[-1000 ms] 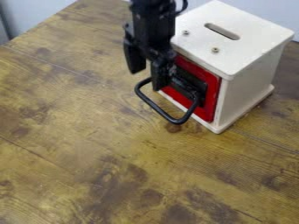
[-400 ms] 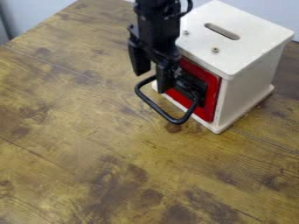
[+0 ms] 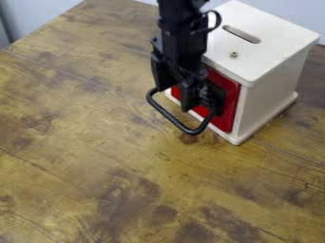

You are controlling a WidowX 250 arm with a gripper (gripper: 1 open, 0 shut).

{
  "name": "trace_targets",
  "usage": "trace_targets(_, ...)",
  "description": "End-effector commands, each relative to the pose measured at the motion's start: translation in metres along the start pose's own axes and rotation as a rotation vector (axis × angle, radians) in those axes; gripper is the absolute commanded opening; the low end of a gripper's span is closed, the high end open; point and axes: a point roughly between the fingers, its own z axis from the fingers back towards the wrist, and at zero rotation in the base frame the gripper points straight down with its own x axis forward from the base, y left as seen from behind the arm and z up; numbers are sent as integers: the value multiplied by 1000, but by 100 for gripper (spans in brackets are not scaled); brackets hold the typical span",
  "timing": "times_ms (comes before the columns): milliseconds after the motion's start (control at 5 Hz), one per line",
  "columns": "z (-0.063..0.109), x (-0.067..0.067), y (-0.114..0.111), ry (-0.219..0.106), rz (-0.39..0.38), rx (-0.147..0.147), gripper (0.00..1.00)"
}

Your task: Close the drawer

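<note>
1. Drawer (image 3: 219,102): a red front panel set in the lower face of a cream wooden cabinet (image 3: 260,71). The panel appears nearly flush with the cabinet face; whether a small gap remains cannot be told, because the arm hides part of the front.
2. Drawer colour: bright red. A darker rectangular area shows on the panel behind the arm. No drawer interior is visible.
3. Handle (image 3: 178,111): a large black wire loop fixed to the drawer front. It projects outward and downward toward the table, forming a rounded rectangle. Its lower corner lies close to the tabletop.
4. Cabinet: box-shaped, pale cream, with a dark slot (image 3: 241,34) and two small screws in its top. It stands at the upper right of the wooden table (image 3: 89,161).
5. Gripper (image 3: 188,93): black, pointing down directly in front of the drawer panel, above the handle loop. Its lower end is at or against the red front.
6. Gripper state: the fingers merge into one dark mass, so whether they are apart or together cannot be told.
7. Table: dark, worn wood grain.
</note>
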Motion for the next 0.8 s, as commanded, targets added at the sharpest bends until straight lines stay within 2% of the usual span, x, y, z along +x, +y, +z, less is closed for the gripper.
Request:
trace_targets(0,7,5,-2,-51,-54,21,100)
trace_targets(400,4,1,8,-46,-135,13,100)
trace_targets(600,8,0,11,-40,-108,16,100)
